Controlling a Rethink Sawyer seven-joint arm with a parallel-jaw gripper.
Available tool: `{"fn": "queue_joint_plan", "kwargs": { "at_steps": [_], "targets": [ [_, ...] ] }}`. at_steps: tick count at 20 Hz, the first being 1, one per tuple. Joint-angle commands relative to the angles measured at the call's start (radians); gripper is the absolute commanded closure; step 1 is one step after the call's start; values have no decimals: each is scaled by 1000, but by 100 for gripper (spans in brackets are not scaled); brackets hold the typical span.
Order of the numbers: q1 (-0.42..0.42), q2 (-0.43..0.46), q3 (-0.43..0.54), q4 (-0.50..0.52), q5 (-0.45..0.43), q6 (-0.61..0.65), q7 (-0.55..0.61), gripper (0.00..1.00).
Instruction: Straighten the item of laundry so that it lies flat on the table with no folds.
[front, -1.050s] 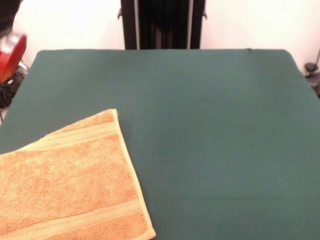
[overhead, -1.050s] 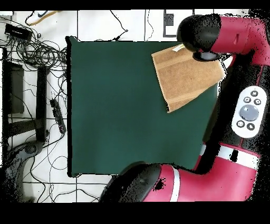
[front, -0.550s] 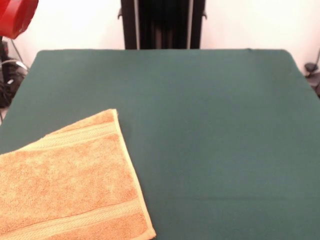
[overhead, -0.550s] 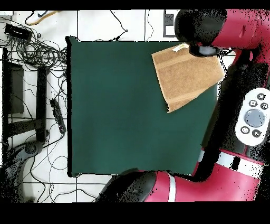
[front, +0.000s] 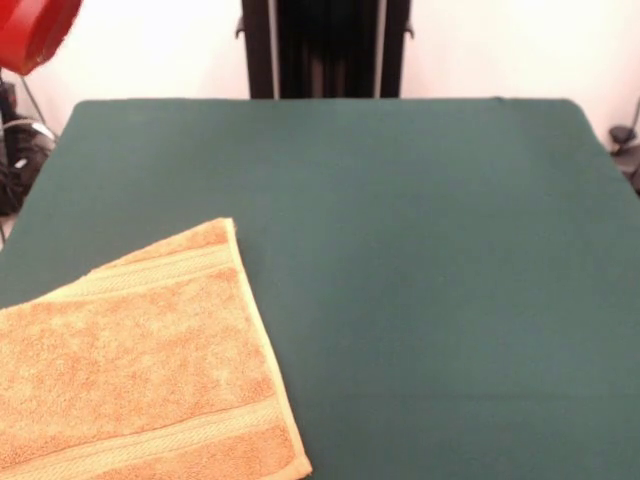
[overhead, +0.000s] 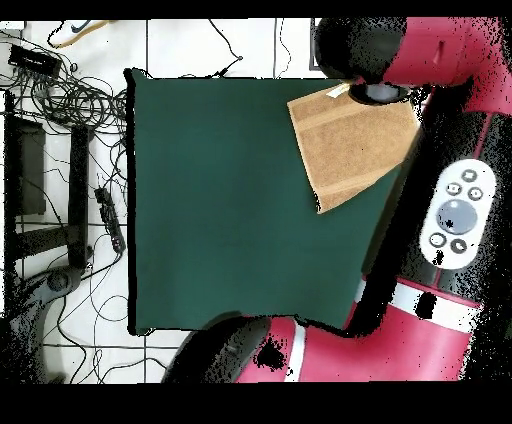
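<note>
Your claw (overhead: 378, 93) shows only in the overhead view, as a dark rounded end under the red and black arm (overhead: 430, 50), and you cannot tell how far open it is or whether it grips anything. It shows at the towel's (overhead: 352, 140) corner by the table's edge, just beside a small white label (overhead: 338, 90); whether it touches the cloth cannot be told

In the front view, a red part of the arm (front: 35, 30) shows at the upper left, beyond the table's (front: 430, 250) far left corner. The orange-tan towel (front: 140, 360) lies at the near left of the table, folded along its slanting far edge, and turned askew to the table's edges. A woven band crosses it near each end. Its far corner points toward the table's middle, its right edge runs down to a near corner at the picture's bottom, and its left and near parts run out of the picture

To the right of the towel and beyond it, the dark green cloth stretches open to the far and right edges. In the overhead view, cables (overhead: 70, 95) lie on the floor past the side away from the towel
</note>
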Motion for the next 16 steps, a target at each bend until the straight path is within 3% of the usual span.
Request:
{"fn": "queue_joint_plan", "kwargs": {
  "at_steps": [1, 4, 6, 11, 16],
  "targets": [
    [64, 93, -30, 79, 21, 88, 511, 0],
    [64, 98, -28, 74, 23, 87, 461, 0],
    [57, 87, -12, 95, 9, 13, 357, 0],
    [-44, 26, 121, 208, 129, -90, 118, 0],
    [-74, 40, 149, 204, 155, -112, 28, 0]
  ]
}}
